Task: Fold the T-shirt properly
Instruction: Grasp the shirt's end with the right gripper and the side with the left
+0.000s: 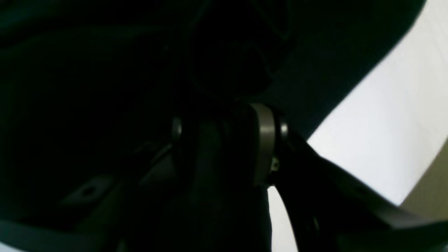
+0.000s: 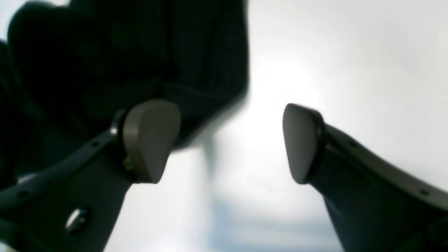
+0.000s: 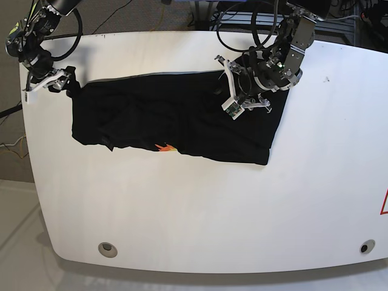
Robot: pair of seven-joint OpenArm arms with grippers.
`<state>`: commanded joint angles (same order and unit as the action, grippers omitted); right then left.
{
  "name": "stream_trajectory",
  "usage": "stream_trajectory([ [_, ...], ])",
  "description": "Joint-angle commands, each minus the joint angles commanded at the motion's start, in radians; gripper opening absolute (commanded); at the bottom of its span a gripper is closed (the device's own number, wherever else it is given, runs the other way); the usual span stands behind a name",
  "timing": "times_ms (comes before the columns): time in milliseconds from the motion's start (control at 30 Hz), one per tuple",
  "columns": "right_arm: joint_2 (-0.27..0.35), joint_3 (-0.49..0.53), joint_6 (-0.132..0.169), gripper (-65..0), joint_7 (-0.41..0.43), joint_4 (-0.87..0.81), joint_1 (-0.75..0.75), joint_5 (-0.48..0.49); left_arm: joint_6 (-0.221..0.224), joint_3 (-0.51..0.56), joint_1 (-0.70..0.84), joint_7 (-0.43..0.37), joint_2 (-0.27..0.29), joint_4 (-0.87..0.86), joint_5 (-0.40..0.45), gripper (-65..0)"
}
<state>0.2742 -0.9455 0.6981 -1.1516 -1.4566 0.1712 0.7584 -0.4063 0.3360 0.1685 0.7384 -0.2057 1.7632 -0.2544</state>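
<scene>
T-shirt (image 3: pixel 176 127), limp matte black cloth, lies wrinkled across the glossy white surface (image 3: pixel 242 218) toward 12 o'clock, left end effector (image 1: pixel 229 140) pinched on its 3 o'clock fabric, right end effector (image 2: pixel 231 143) wide open and empty at 9 o'clock; one-sided pulling risks bunching.

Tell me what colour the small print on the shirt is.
Orange, best seen in the base view: the print sits near the front edge of the black shirt.

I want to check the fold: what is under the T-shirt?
The T-shirt lies flat on the white table. Only table shows around it; anything beneath the cloth is hidden.
</scene>
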Motion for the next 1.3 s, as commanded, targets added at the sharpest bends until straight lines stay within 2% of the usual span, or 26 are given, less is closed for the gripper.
stream_trajectory([
  [233,0.010,0.011,0.000,-16.7,-0.001,0.088,0.003,0.017,-0.001,-0.001,-0.002,-0.003,-0.004,0.005,0.004,-43.2],
  [367,-0.010,0.077,0.000,-16.1,0.000,0.077,-0.005,0.032,-0.001,0.003,0.001,-0.008,-0.010,0.013,-0.002,-43.3],
  [633,-0.096,0.316,0.000,-16.4,0.028,0.005,-0.043,0.036,-0.001,0.005,0.004,-0.017,-0.025,0.020,-0.008,-43.4],
  [700,-0.122,0.433,0.000,-21.9,0.038,-0.025,-0.050,0.024,-0.003,-0.002,0.008,-0.013,-0.012,0.009,0.010,-43.9],
  [767,-0.126,0.455,0.000,-25.2,0.041,-0.024,-0.056,0.020,-0.003,-0.001,0.009,-0.011,-0.009,0.007,0.010,-43.8],
  [833,-0.124,0.459,0.000,-27.6,0.045,-0.014,-0.057,0.015,-0.002,-0.001,0.011,-0.010,-0.006,0.006,0.010,-43.7],
  [900,-0.120,0.452,0.000,-27.2,0.045,-0.001,-0.058,0.007,-0.003,0.000,0.012,-0.007,-0.003,0.005,0.011,-43.9],
  [1033,-0.109,0.423,0.000,-21.4,0.046,0.031,-0.061,-0.006,-0.002,-0.003,0.012,-0.003,0.002,0.002,0.015,-43.7],
  [1300,-0.116,0.415,0.000,-19.3,0.034,0.054,-0.048,-0.023,-0.003,0.000,0.012,-0.007,0.019,-0.004,0.023,-43.8],
])
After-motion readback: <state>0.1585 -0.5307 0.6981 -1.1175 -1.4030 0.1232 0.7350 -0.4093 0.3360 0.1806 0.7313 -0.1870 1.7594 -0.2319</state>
